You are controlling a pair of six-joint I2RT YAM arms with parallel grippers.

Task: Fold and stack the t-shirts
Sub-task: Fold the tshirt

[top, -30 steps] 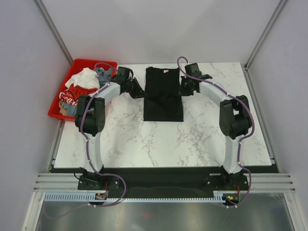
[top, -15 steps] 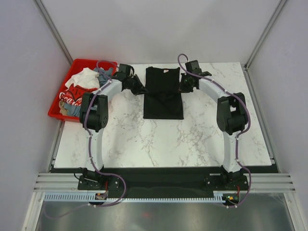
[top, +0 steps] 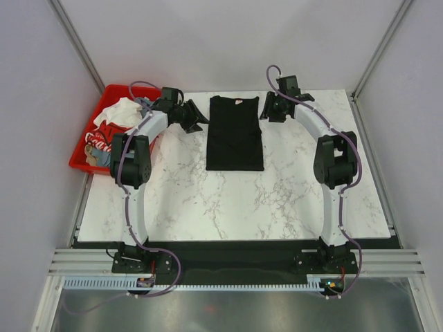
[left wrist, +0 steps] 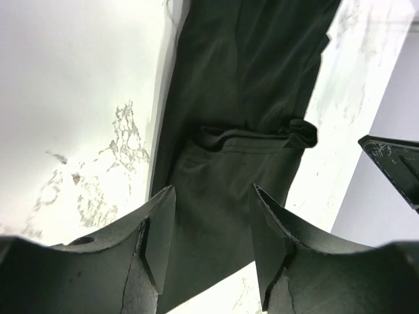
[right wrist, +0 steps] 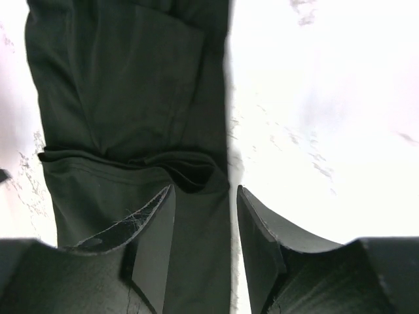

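Red bin (top: pixel 114 88), at 10 o'clock beside the tabletop (top: pixel 208 200): heaped tees, a white tee (top: pixel 119 111) above a red tee (top: pixel 104 137) with white Coca-Cola lettering.

Left jaws: spread, gripping nothing, at the 9 o'clock edge of the black t-shirt (top: pixel 235 138).

Black t-shirt: folded into a long strip, flat at 12 o'clock on the tabletop. Its small neck label (top: pixel 239 102) is at the far end, the writing too small to read.

Right jaws: spread, gripping nothing, at the shirt's 3 o'clock edge.

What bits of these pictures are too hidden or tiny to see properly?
- Top view: the label on the black t-shirt is too small to read.
- Top view: whatever lies low in the red bin is buried under the white tee.
- Both wrist views: picture edges cut off the black t-shirt's ends.
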